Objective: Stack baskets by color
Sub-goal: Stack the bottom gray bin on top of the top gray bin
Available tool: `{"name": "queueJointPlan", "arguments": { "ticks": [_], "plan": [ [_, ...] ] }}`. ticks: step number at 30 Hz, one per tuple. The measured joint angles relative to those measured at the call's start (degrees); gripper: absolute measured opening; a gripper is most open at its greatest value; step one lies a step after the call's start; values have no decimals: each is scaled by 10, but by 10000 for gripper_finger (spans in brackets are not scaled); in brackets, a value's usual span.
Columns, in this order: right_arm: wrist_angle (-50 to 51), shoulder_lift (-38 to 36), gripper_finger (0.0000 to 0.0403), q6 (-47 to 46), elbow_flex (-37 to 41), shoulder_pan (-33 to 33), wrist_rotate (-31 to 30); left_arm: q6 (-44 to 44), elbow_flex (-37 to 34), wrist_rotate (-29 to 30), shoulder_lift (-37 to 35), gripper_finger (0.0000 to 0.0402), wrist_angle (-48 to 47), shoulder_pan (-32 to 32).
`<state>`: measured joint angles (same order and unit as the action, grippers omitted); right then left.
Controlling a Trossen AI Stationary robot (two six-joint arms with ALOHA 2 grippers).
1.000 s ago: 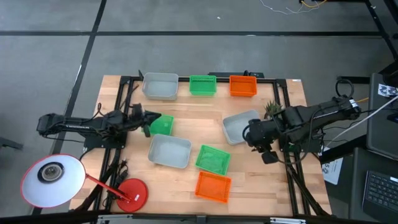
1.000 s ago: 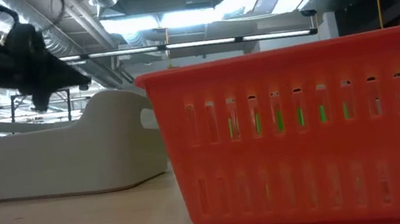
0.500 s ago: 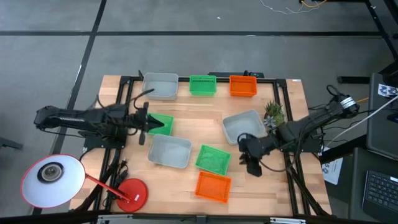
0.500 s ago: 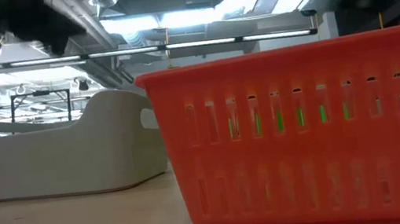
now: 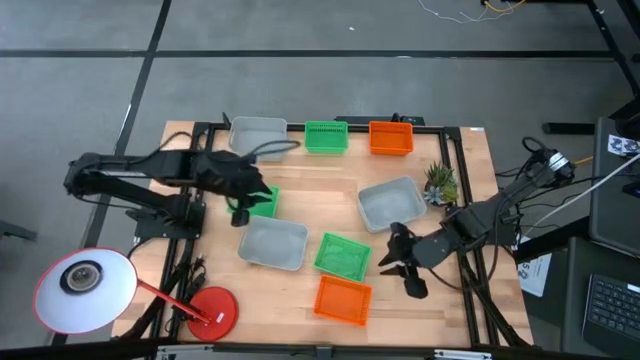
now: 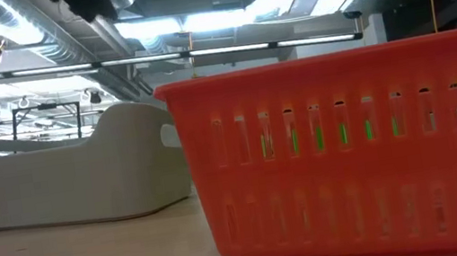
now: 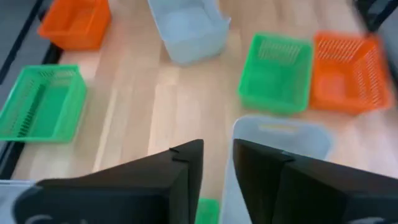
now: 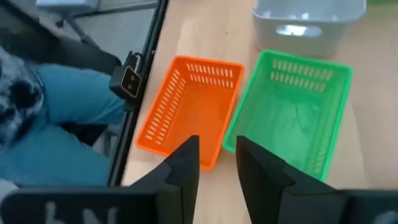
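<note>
Eight baskets show in the high view. A grey one (image 5: 257, 137), a green one (image 5: 326, 136) and an orange one (image 5: 391, 137) line the far edge. Further baskets lie flat mid-table: green (image 5: 264, 203), grey (image 5: 273, 243), grey (image 5: 388, 203), green (image 5: 343, 256), orange (image 5: 343, 299). My left gripper (image 5: 240, 205) hangs open above the left green basket's right part, with nothing between its fingers (image 7: 186, 177). My right gripper (image 5: 400, 265) is open and empty, raised just right of the green and orange baskets (image 8: 292, 118) (image 8: 189, 106).
A small potted plant (image 5: 438, 180) stands by the right grey basket. A red disc (image 5: 212, 308) and a white round lamp (image 5: 85, 288) sit by the table's near left corner. A person's legs (image 8: 43, 124) show beyond the near edge. Bare wood lies mid-table.
My left gripper has risen from beside the left green basket, its arm folding upward; in the low view it climbs to the top of the picture. My right gripper has swung from the right grey basket toward the near edge and leftward, sinking a little. The baskets lie as before.
</note>
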<state>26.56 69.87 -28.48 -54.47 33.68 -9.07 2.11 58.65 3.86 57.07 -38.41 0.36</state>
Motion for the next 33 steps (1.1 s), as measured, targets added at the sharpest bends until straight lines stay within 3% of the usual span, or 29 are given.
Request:
{"name": "queueJointPlan", "arguments": {
  "ticks": [8, 16, 22, 33],
  "plan": [
    [3, 0, 104, 135, -4, 0, -37, 29, -1, 14, 133, 88, 49, 0],
    [6, 0, 104, 93, -4, 0, -63, 30, -1, 9, 264, 115, 55, 0],
    [12, 0, 104, 78, -4, 0, -63, 14, -1, -25, 289, 123, 55, -8],
    [39, 0, 104, 81, -4, 0, -64, 30, 0, -16, 300, 123, 60, -24]
  ]
}}
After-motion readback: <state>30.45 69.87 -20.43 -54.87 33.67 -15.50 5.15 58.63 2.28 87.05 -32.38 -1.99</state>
